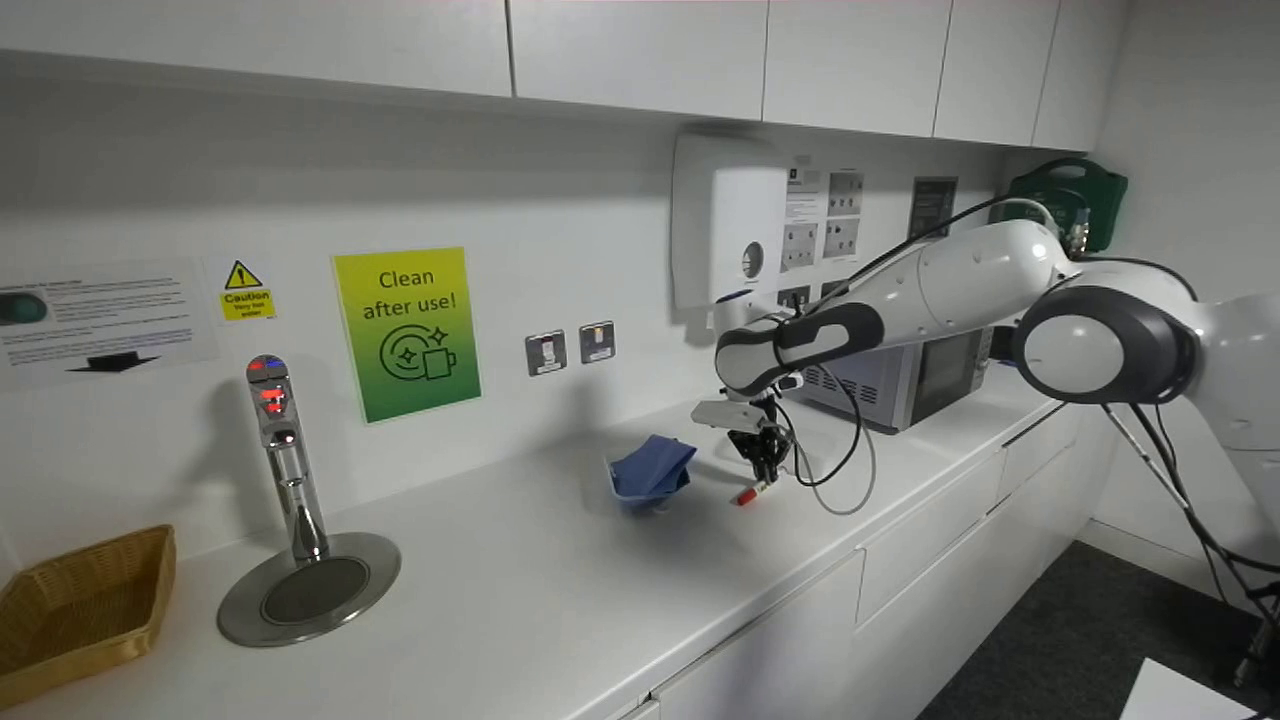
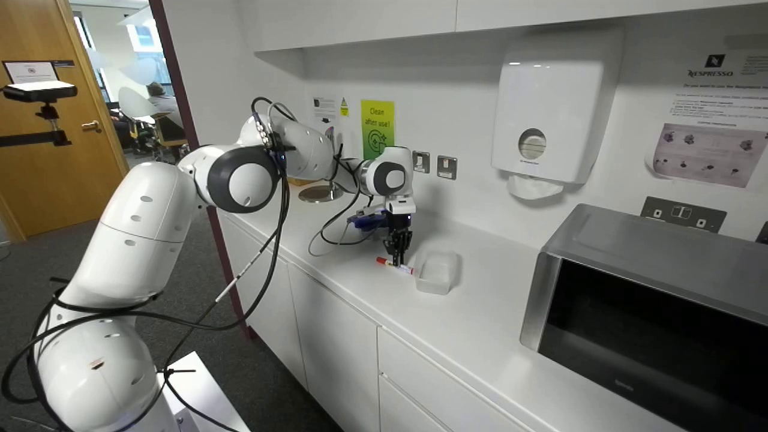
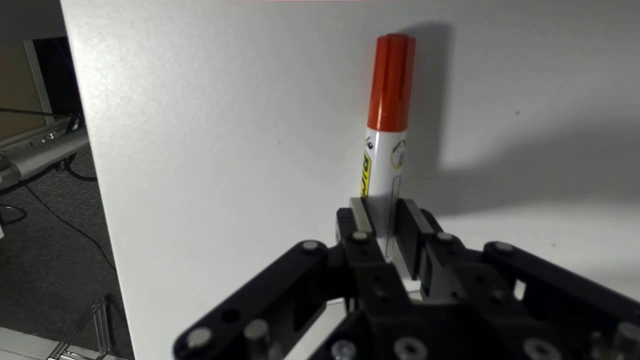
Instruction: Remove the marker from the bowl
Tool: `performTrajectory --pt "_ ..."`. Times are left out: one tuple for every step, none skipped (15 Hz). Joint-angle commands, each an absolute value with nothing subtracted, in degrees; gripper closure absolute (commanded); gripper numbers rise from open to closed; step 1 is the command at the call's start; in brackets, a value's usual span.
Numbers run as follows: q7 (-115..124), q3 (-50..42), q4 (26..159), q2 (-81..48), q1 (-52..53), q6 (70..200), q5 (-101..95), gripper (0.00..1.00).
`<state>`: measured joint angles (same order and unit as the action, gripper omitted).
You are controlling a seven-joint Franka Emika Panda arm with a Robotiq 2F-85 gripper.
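Wrist view: grasp slim, red-capped white plastic marker [image 3: 385,145] mid-barrel, likely light, stiff and slick, pinched snugly in black two-fingered gripper [image 3: 384,214].

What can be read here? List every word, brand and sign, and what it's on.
"Clean after use!": green-yellow poster.
"Caution", then faintly "Very hot water": yellow sign.
"NESPRESSO": wall notice; smaller print mostly blurred.
"BIC", apparently: marker.
Too small or blurred: white notice, dark sign, microwave lettering, dispenser lettering.
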<state>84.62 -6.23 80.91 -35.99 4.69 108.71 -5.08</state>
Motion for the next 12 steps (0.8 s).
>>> performTrajectory --pt "82.3 -5.7 80.1 -36.0 4.1 108.7 -4.2 0.82" --pt "82.2 -5.8 80.1 -36.0 4.1 108.8 -4.3 0.55" --pt "82.2 -5.8 80.1 -36.0 4.1 108.7 -4.3 0.54" --pt "82.1 -5.8 80.3 -35.8 4.1 108.8 -4.3 0.48" --pt "82.2 -5.8 80.5 -35.5 4.2 108.9 -4.3 0.39" --pt "82.4 -5.9 81.0 -34.9 4.2 109.4 -4.5 0.33" --pt "82.5 -5.9 81.4 -34.5 4.2 109.9 -4.5 0.24" --pt "82.6 -6.0 81.8 -33.9 4.3 110.5 -4.5 0.18" --pt "82.7 -6.1 82.2 -33.4 4.2 111.1 -4.5 0.11" --pt "82.8 -6.1 82.5 -32.9 4.2 111.8 -4.5 0.03" --pt "82.9 -6.2 82.8 -32.3 4.1 112.5 -4.4 0.00" --pt "82.8 -6.1 83.1 -31.7 4.0 113.0 -4.3 0.00"
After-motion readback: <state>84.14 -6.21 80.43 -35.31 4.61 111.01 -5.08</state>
